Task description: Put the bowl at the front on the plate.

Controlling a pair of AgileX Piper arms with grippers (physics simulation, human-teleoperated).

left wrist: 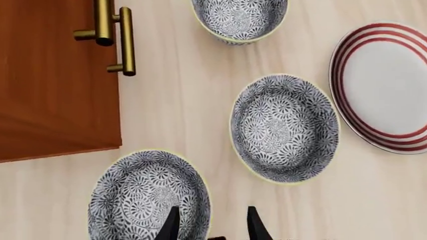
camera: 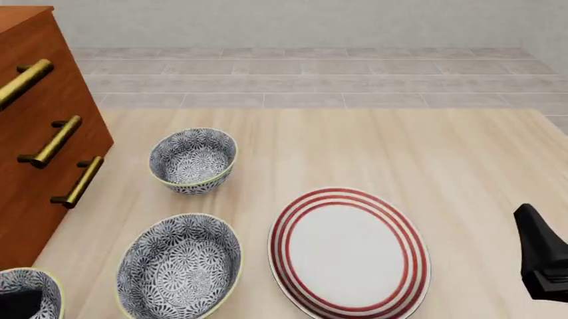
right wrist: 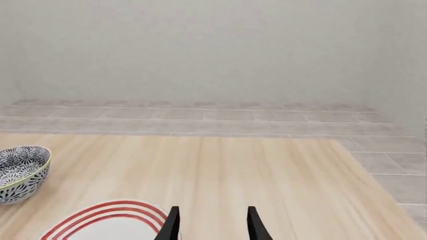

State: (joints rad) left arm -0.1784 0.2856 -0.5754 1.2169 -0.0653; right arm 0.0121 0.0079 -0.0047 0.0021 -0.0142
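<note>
Pale wooden table being viewed against a grey tiled floor and plain wall.

A brown drawer cabinet with brass handles is being seen at the table's left edge. The bowl, nearest the front, is being cut off at the lower left corner of the front view, left of a second bowl and the plate. The left gripper is being held open, one finger over the bowl's rim. The right gripper is also being held open, well to the right of the plate.

Blue-floral bowl upright, front-left corner; red-ringed white plate flat, right.
</note>
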